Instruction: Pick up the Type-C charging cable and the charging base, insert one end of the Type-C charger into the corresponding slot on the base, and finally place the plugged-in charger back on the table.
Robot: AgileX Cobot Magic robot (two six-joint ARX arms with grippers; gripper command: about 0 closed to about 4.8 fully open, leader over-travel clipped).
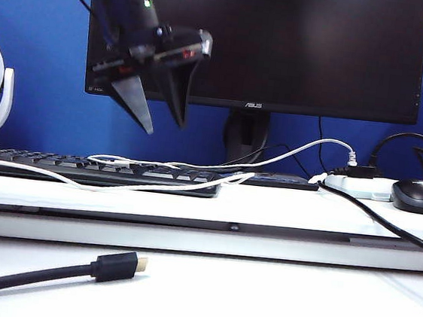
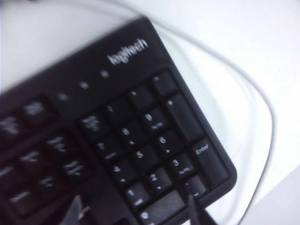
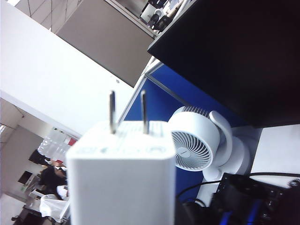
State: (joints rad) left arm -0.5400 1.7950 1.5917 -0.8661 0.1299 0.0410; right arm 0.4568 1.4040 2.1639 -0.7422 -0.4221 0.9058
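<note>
A: Overhead, left claw (image 1: 162,119) hangs open above the keyboard (image 1: 93,170), empty; Type-C charging cable (image 1: 155,187) draped over it.
B: Right claw?
A: Unseen; charging base (image 3: 122,176) fills its view, prongs up.

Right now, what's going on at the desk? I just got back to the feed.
The left gripper hangs open above the keyboard, holding nothing. The thin white Type-C charging cable lies loose across the keyboard and shelf. The right wrist view shows the charging base up close, prongs pointing up, apparently gripped, though the right gripper itself isn't visible. Nothing is plugged together yet.
</note>
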